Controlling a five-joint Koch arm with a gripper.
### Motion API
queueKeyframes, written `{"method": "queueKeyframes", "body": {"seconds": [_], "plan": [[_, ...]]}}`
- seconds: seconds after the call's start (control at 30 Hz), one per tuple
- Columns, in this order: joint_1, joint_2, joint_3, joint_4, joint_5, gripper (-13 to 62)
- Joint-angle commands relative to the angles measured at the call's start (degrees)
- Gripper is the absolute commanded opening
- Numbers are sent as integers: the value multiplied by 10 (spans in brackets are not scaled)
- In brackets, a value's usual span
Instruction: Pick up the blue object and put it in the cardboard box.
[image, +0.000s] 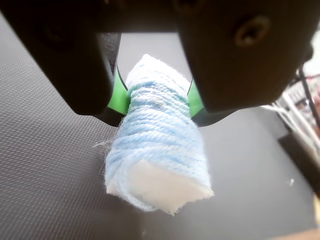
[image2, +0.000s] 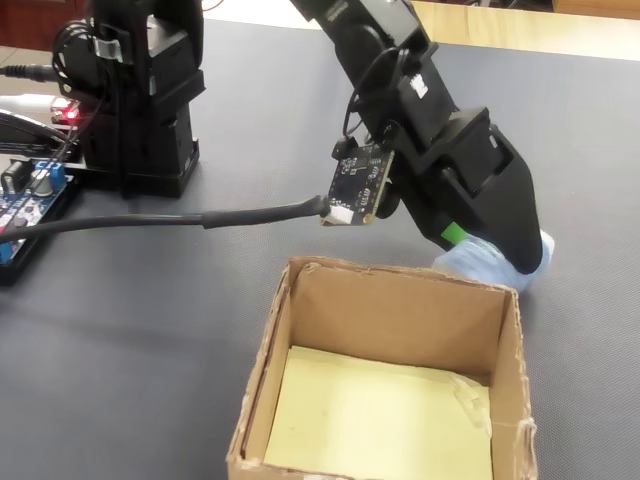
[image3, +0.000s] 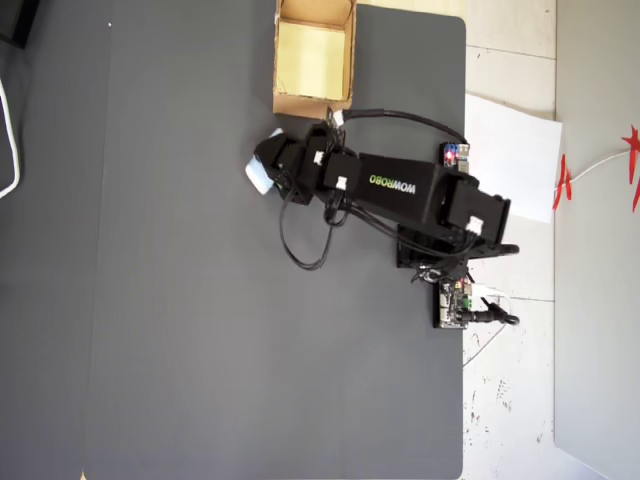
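Observation:
The blue object (image: 157, 150) is a pale blue-white yarn-wrapped roll, clamped between the green pads (image: 119, 97) of my gripper (image: 156, 100), which is shut on it. In the fixed view the blue object (image2: 478, 262) peeks out under the black gripper (image2: 480, 250), just behind the far right wall of the cardboard box (image2: 400, 300). From overhead the blue object (image3: 260, 177) sits at the arm's tip, below and left of the cardboard box (image3: 288, 102), whose bottom is pale yellow. Whether the roll still touches the mat is unclear.
A dark grey mat (image3: 200, 300) covers the table. The arm's base (image3: 455, 245) and circuit boards (image3: 455, 305) stand at the mat's right edge in the overhead view. A white paper sheet (image3: 510, 150) lies beside it. A black cable (image2: 180, 220) runs left of the box.

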Motion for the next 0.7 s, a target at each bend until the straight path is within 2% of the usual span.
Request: {"method": "queueKeyframes", "body": {"seconds": [0.0, 0.33, 0.67], "plan": [[3, 59, -4, -76, 41, 4], [38, 212, 49, -105, 55, 4], [156, 247, 47, -101, 52, 4]]}}
